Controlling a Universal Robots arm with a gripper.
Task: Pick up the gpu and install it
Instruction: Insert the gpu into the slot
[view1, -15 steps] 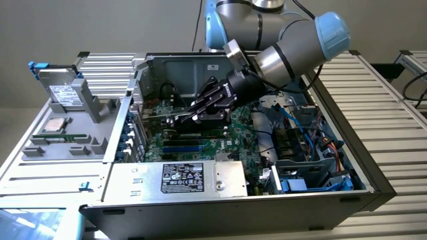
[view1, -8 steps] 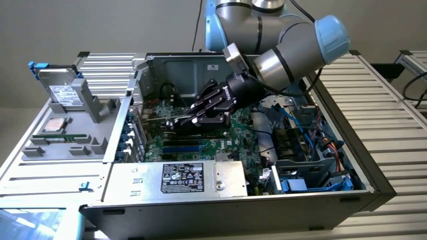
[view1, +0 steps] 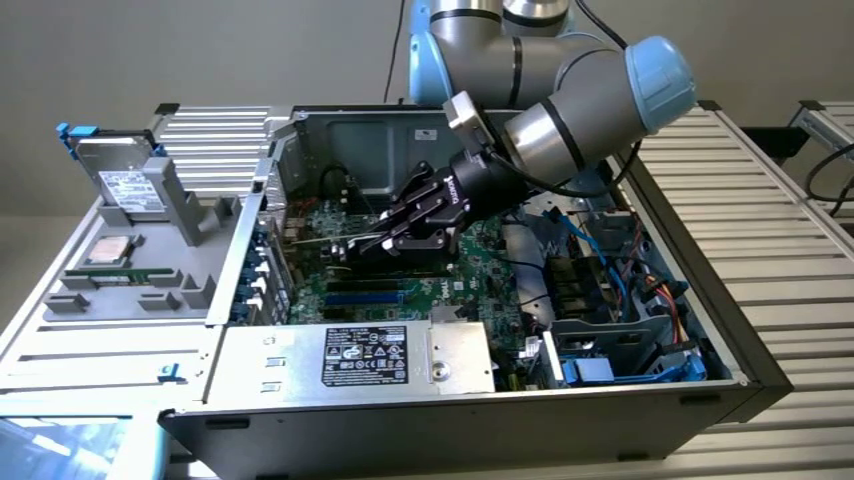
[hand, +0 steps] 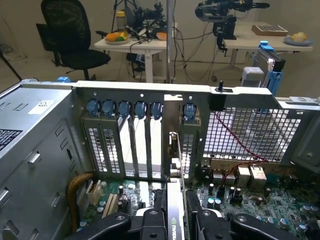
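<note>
- The arm (view1: 574, 110) reaches down into the open case (view1: 454, 425), with the gripper (view1: 394, 238) low over the motherboard (view1: 474, 290).
- From the wrist view, the gripper (hand: 175, 225) is clenched on the gpu (hand: 175, 195), with black fingers (hand: 150, 222) pressing on either side of the card.
- The gpu stands on edge. Its silver bracket (hand: 173, 150) reaches up to the rear slot panel (hand: 115, 145), just under the row of blue clips (hand: 125, 107).
- I cannot tell whether the card's lower edge sits in its socket, because the fingers hide it.
- The power supply (view1: 354, 355) lies along the near side of the case.
- To the exterior view's left is a grey tray (view1: 134, 290) with a hard drive (view1: 127, 185) standing in it.
</note>
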